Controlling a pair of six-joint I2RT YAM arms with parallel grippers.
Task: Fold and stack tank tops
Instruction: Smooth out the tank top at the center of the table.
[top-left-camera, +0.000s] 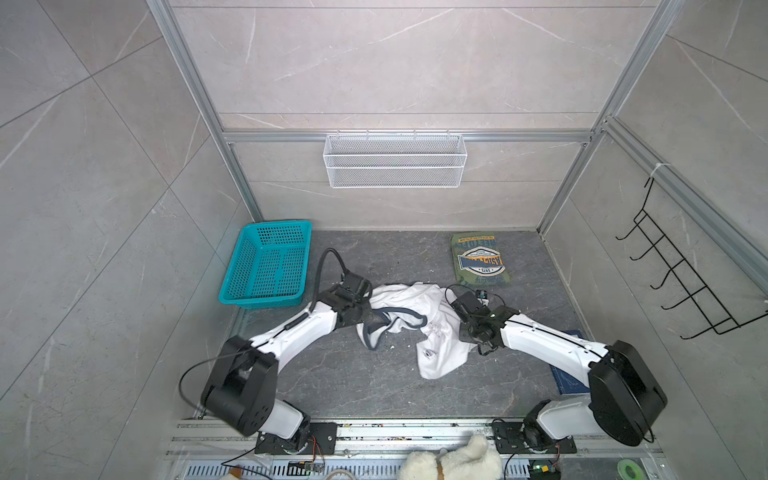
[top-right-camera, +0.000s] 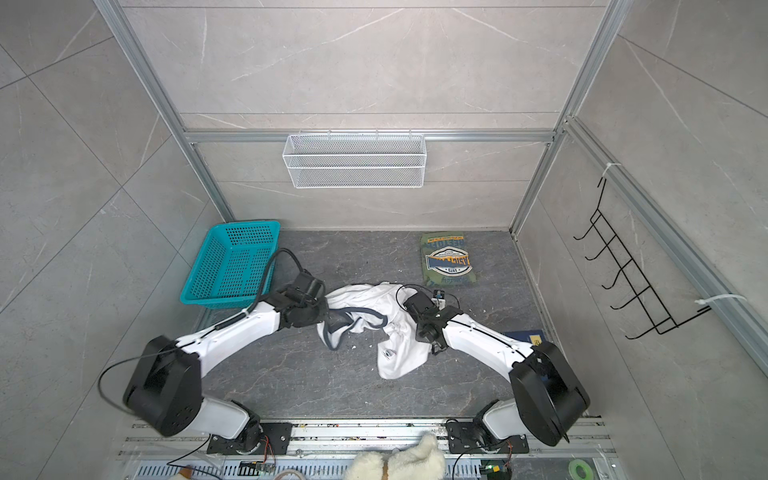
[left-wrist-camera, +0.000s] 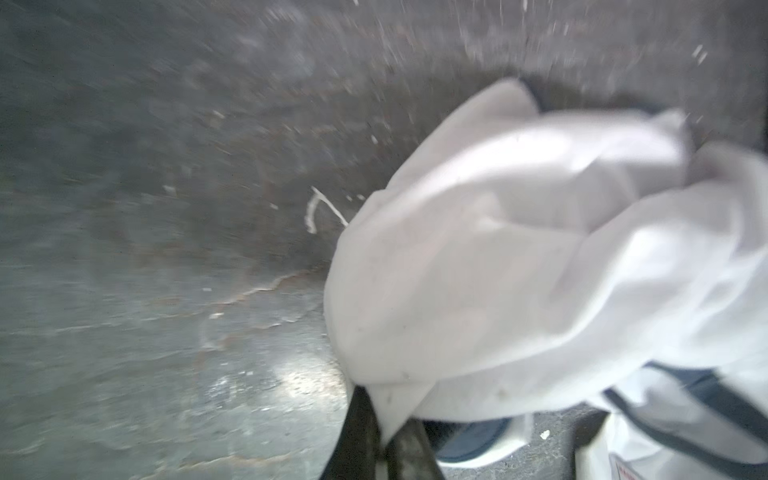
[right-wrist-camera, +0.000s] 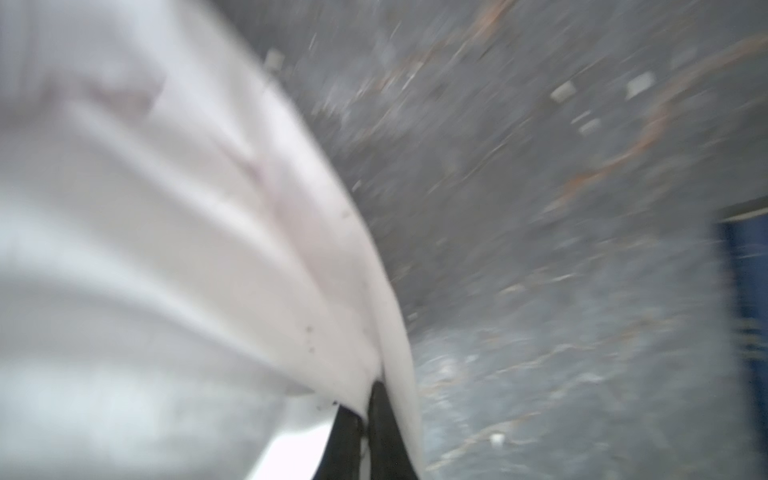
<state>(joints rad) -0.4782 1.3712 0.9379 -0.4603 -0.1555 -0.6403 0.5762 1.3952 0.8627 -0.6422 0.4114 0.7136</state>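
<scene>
Arms bent low, angled inward at white tank top (top-left-camera: 434, 357). Left gripper (left-wrist-camera: 384, 436) clamped on its edge; right gripper (right-wrist-camera: 365, 419) clamped on opposite edge.

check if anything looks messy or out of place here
The white tank top lies crumpled in the middle, straps twisted, pinched by the left tool and right tool, unlike the neatly folded green tank top. A plush toy pokes in at the near edge.
</scene>
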